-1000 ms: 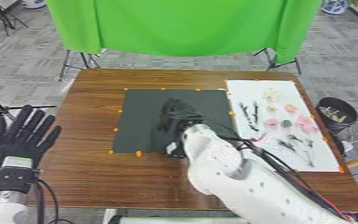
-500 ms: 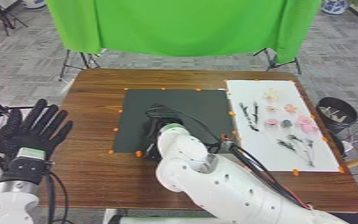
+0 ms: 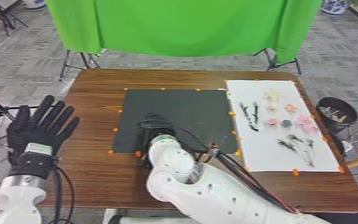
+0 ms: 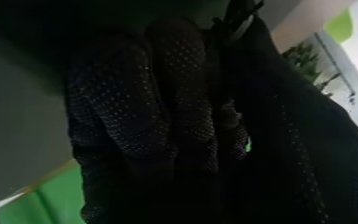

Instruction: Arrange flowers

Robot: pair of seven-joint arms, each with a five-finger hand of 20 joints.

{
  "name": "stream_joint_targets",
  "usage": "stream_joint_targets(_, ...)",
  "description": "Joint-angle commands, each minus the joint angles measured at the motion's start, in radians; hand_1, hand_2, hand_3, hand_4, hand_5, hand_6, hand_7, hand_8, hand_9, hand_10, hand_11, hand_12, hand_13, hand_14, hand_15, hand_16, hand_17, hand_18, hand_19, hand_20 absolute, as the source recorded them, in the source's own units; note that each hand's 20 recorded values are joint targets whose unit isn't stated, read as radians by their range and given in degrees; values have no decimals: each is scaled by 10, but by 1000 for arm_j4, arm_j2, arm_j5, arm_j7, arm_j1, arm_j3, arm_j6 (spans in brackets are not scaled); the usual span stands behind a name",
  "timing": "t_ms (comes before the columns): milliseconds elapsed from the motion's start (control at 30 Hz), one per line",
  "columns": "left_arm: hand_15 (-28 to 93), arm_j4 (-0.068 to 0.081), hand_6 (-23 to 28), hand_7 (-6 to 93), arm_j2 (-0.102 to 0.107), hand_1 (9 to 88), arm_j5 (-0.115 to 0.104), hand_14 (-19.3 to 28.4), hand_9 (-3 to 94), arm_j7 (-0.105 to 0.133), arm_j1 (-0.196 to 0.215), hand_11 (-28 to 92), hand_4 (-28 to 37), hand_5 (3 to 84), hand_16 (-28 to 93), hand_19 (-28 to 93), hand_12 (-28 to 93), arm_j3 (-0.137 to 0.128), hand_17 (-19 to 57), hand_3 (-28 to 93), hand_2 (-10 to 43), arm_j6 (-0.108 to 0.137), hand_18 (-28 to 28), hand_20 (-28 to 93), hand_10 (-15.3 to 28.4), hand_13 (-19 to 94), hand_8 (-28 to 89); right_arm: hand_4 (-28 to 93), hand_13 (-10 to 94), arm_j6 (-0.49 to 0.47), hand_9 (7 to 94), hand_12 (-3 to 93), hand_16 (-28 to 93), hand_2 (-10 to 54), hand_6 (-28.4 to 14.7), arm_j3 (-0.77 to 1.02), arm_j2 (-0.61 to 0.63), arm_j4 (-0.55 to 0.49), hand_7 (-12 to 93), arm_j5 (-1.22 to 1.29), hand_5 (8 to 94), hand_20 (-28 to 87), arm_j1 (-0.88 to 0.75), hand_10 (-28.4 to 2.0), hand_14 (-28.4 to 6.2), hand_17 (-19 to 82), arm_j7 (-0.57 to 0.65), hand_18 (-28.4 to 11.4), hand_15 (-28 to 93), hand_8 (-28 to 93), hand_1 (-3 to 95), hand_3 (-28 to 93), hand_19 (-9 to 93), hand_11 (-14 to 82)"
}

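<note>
Flowers (image 3: 304,121) — rounded, pink — beside thin dark stems (image 3: 255,109), flat white sheet (image 3: 262,156)

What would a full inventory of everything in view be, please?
Flowers: several, pink, cream, grey-green; on sheet
Leafy sprigs: several, green; sheet's near part
Stems: a few, dark; sheet's left side
Sheet: one, white; table's right
Mat: one, dark grey; mid-table
Markers: many, orange; mat and sheet edges
Table: one, brown; centre
Bin: one, black; right of table
Cloth: one, green; behind table
Floor: one, grey; all around
Left hand: one, black; table's left
Right hand: one, black; over mat
</note>
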Motion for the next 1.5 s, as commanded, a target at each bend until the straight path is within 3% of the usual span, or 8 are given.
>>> stream_joint_targets(33, 315, 0, 92, 120, 4, 260, 23, 156, 319, -29, -4, 163, -283, 370, -80, 359, 93, -1, -85, 698, 152, 23, 135, 56, 158, 216, -92, -205, 937, -56, 930, 455, 328, -95, -14, 38, -30, 6, 671, -45, 637, 136, -36, -86, -62, 467, 12, -221, 424, 171, 477, 745, 786, 223)
stream_joint_targets(500, 315, -3, 93, 127, 7, 263, 44, 157, 313, -16, -5, 167, -283, 371, -79, 364, 98, -2, -89, 719, 149, 59, 141, 56, 157, 208, -93, -269, 931, -57, 866, 296, 339, -95, -58, 11, -21, -14, 608, -76, 607, 65, -28, -141, -70, 494, 11, -203, 391, 145, 394, 755, 751, 343)
stream_joint_targets(700, 319, -5, 95, 128, 7, 262, 42, 156, 284, -4, -1, 168, -283, 366, -73, 366, 101, -1, -91, 716, 132, 69, 143, 57, 154, 202, -91, -278, 923, -76, 841, 283, 329, -95, -85, 16, -26, -16, 616, -72, 586, 26, -35, -153, -73, 531, 22, -192, 386, 7, 370, 784, 701, 355)
stream_joint_targets(767, 320, -5, 96, 129, 3, 262, 39, 157, 275, -3, 1, 169, -283, 364, -72, 366, 102, 0, -92, 718, 126, 70, 143, 58, 153, 197, -91, -281, 921, -72, 823, 277, 327, -95, -97, 25, -26, -22, 645, -69, 575, 28, -42, -161, -75, 535, 25, -195, 385, -182, 362, 790, 693, 363)
stream_joint_targets(933, 320, -12, 97, 133, -3, 264, 32, 156, 254, 21, 31, 168, -283, 352, -70, 366, 102, -17, -92, 716, 121, 64, 144, 59, 153, 189, -92, -279, 919, -36, 790, 284, 322, -95, -115, 19, 4, -60, 647, -64, 533, 32, -24, -177, -76, 539, 14, -196, 386, -213, 339, 767, 682, 378)
stream_joint_targets(1167, 324, -20, 96, 135, -19, 262, 19, 157, 253, 48, 74, 169, -283, 348, -69, 365, 103, -44, -92, 710, 124, 49, 145, 59, 154, 188, -94, -206, 902, 31, 792, 215, 300, -93, -135, -13, 113, -137, 632, -189, 518, 59, -36, -207, -99, 499, -89, -216, 395, -222, 292, 741, 703, 258)
stream_joint_targets(1333, 326, -27, 97, 136, -43, 259, 15, 159, 256, 52, 105, 170, -283, 349, -69, 365, 103, -64, -92, 709, 130, 38, 146, 60, 154, 189, -95, -200, 870, 71, 800, 188, 291, 0, -81, 30, 220, -247, 441, -311, 672, 110, -88, -194, -113, 393, -157, -260, 424, -137, 296, 771, 760, 205)
stream_joint_targets(1500, 326, -31, 97, 136, -49, 259, 0, 159, 259, 64, 116, 171, -283, 350, -70, 365, 102, -72, -92, 707, 132, 24, 146, 61, 155, 190, -95, -191, 839, 181, 749, 181, 273, -17, -85, 229, 379, -323, 283, -523, 647, 120, -256, -197, -124, 368, -186, -260, 443, -104, 282, 779, 762, 187)
